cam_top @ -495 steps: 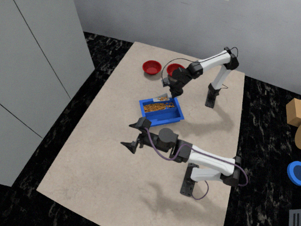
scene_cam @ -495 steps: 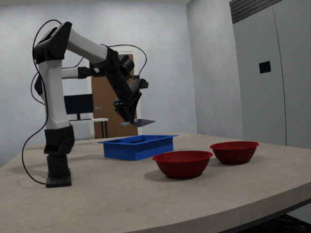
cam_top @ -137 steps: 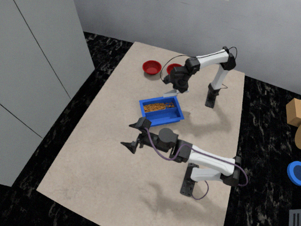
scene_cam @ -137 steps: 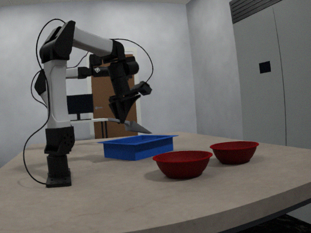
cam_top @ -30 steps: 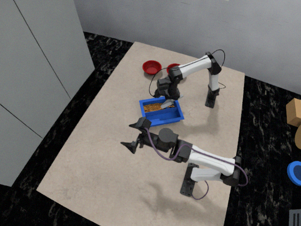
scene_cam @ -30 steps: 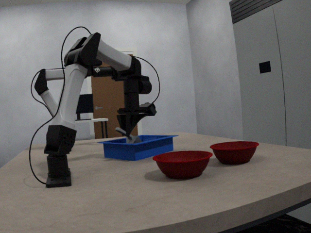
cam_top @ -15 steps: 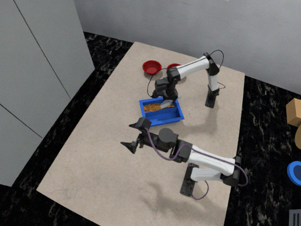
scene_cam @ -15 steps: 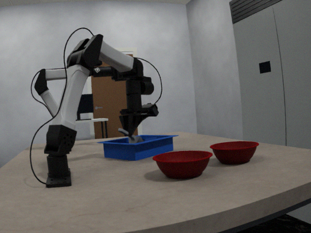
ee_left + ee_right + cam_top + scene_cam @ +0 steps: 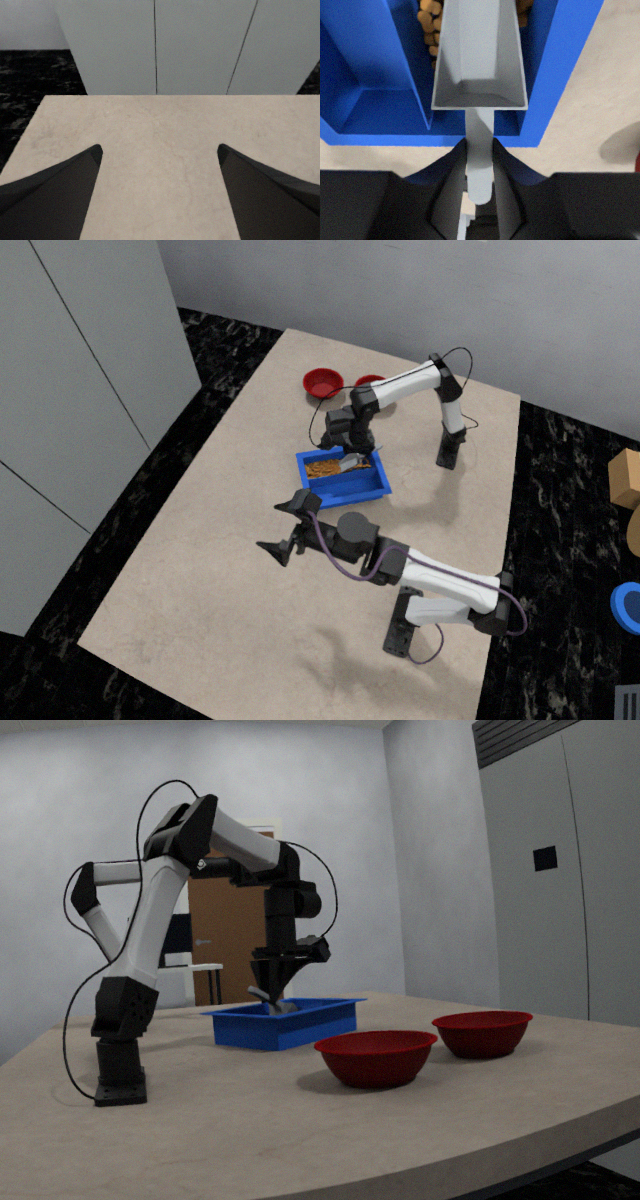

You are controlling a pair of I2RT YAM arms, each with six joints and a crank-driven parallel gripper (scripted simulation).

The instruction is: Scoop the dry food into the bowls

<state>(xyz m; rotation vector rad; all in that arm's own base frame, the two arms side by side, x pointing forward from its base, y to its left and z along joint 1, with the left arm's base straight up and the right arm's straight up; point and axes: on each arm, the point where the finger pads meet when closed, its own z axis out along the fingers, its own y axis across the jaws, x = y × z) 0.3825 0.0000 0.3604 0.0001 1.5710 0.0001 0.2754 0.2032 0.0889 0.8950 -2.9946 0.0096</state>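
"Where's the scoop now?"

"Down in the blue box, in the compartment nearer the surface's wall-side edge, with the food. The right arm's tool is clamped on the handle of the scoop."

"Anything in it?"

"I see no pieces in the part the wrist view shows; the front is cut off there."

"So what worries you?"

"That compartment is narrow. If the scoop drives forward a touch askew, its side could catch the divider or the outer wall, twist in the grip, or shove the whole box along."

"And lifting?"

"Tip it nose-down too early and the load slides off. Lift it heaped and pieces may roll over the sides, or onto the handle, and those shouldn't reach a bowl."

"The bowls?"

"Both upright, near the wall-side edge: one red bowl towards the corner by the cabinets, the other red bowl partly under the right arm. A low swing might clip a rim."

"And the left arm?"

"Its tool hangs wide open, holding nothing, beside the box. If it drifts, it could bump the box mid-scoop."

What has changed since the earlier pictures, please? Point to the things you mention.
The grey metallic-looking scoop [image 9: 349, 462] [image 9: 283, 1007] [image 9: 480, 55], held in the right end effector [image 9: 361, 454] [image 9: 273, 1001] [image 9: 479, 140], has come down from above into the food side of the blue rectangular box [image 9: 386, 482] [image 9: 248, 1032] [image 9: 420, 139]. The box, both round red bowls and the open left end effector [image 9: 268, 525] [image 9: 159, 146] stayed put.
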